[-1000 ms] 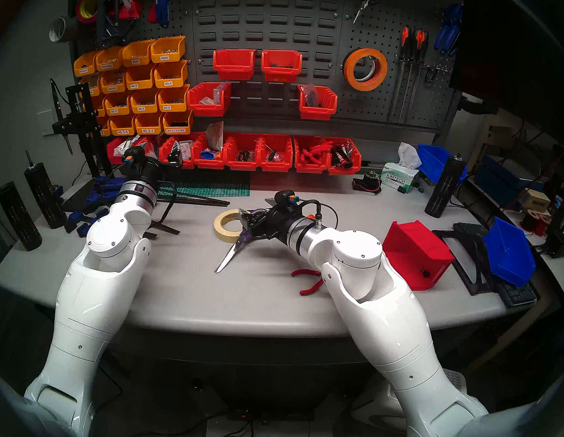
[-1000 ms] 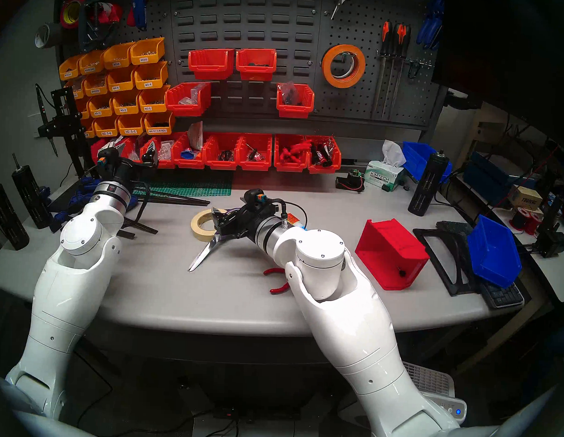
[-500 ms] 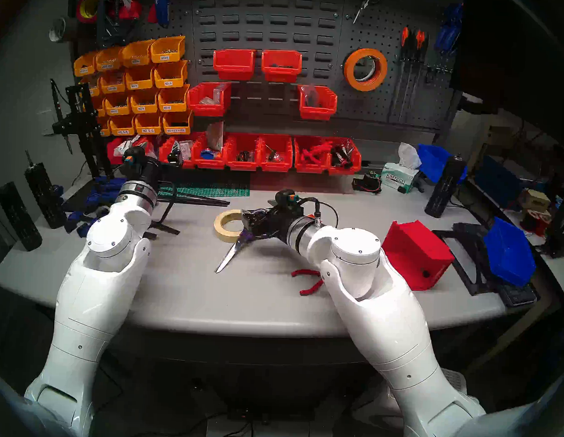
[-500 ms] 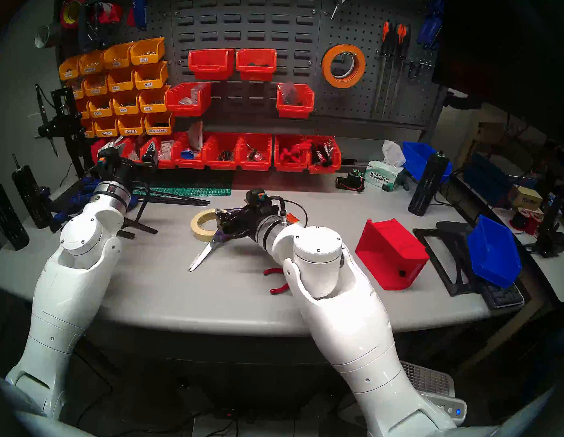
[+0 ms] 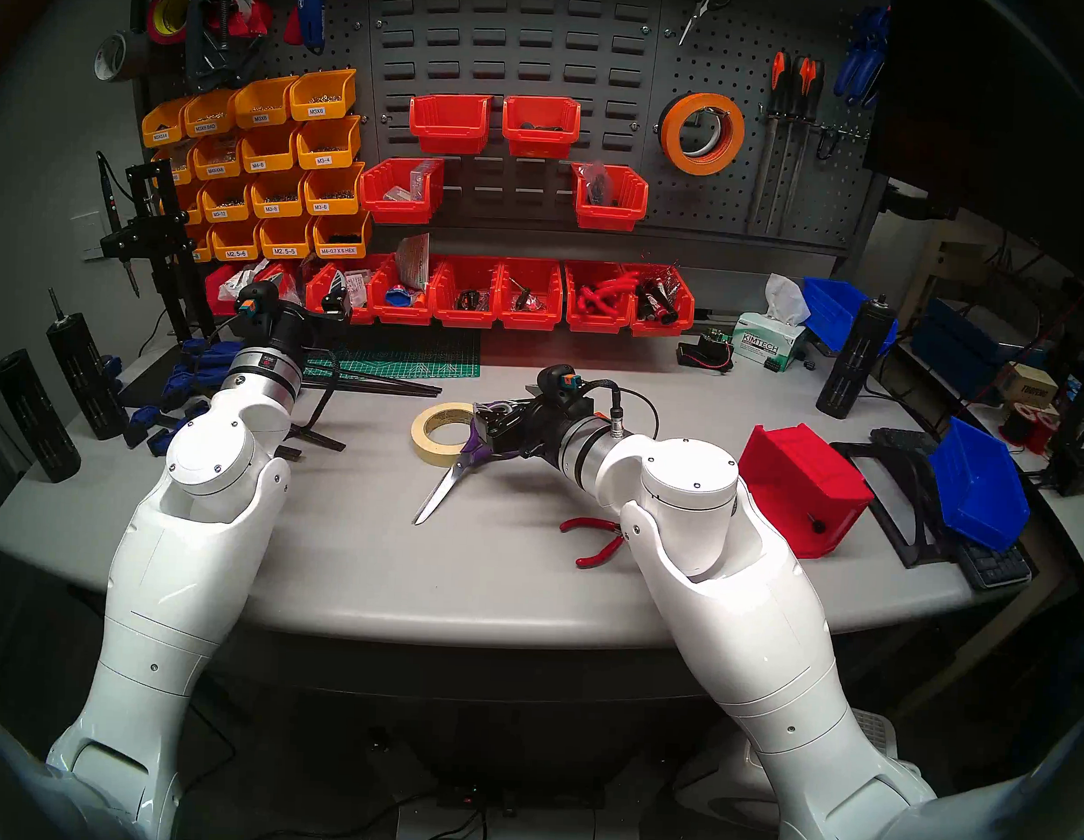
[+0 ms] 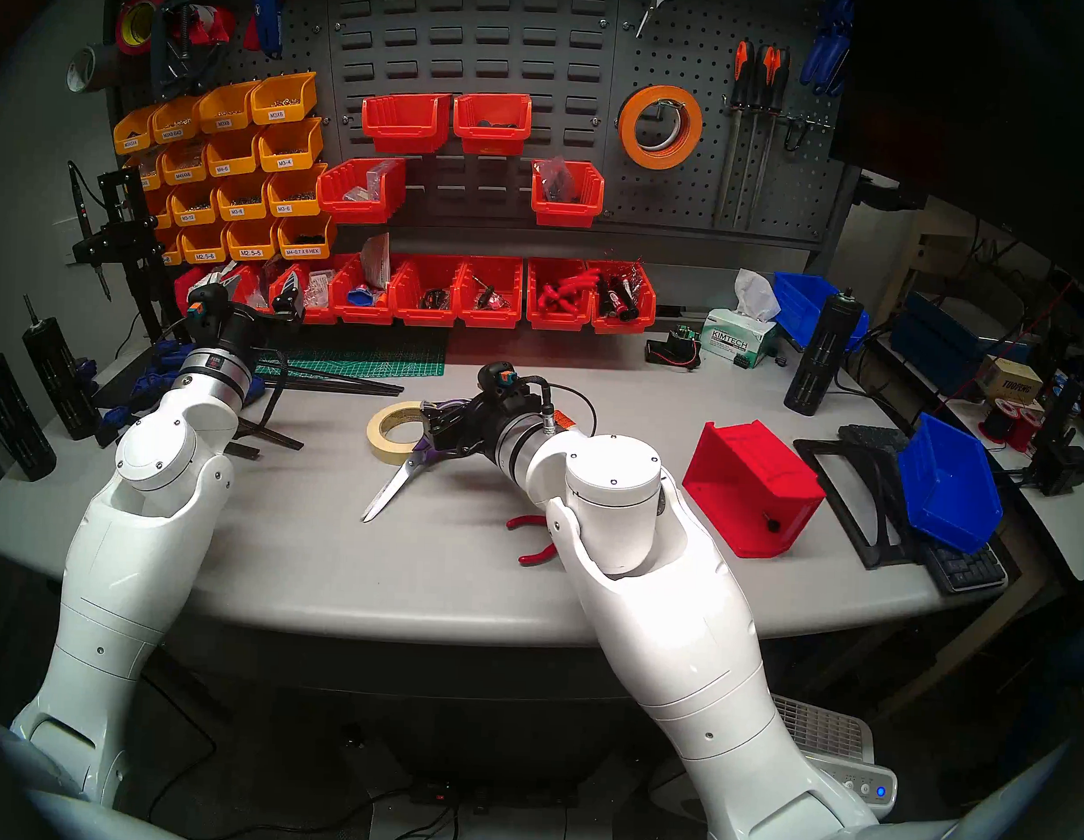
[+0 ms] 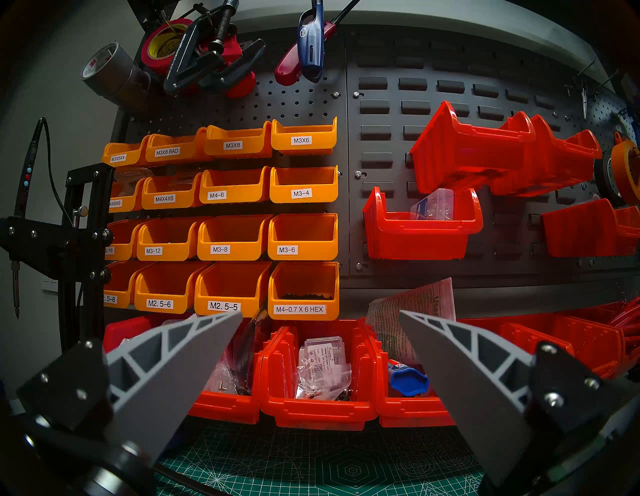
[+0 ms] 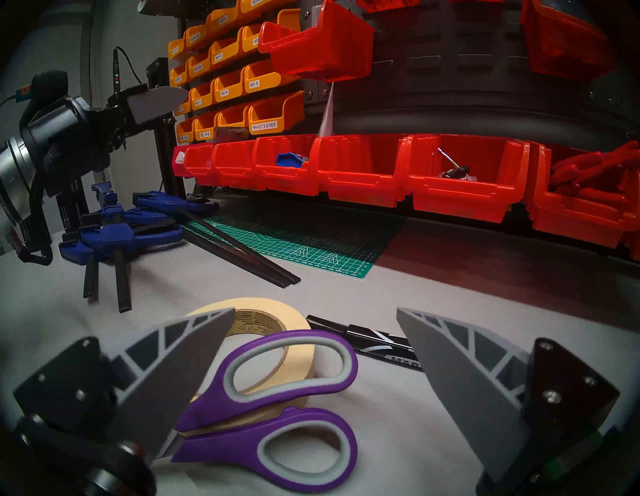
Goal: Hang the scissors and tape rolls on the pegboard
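- The right gripper has its fingers spread wide, holding nothing; the purple handles of the scissors lie on the table between them, and I cannot tell whether either finger touches them.
- The left gripper is also wide apart and empty, raised in front of the red bins (well away from the scissors).
- The scissors lie flat with blades closed, pointing toward the table's near edge in the head view; the upper handle loop rests against the cream tape roll.
- The cream roll lies flat on the table, just beside a black marker.
- The orange tape roll hangs on a hook of the pegboard, with a black roll behind it.
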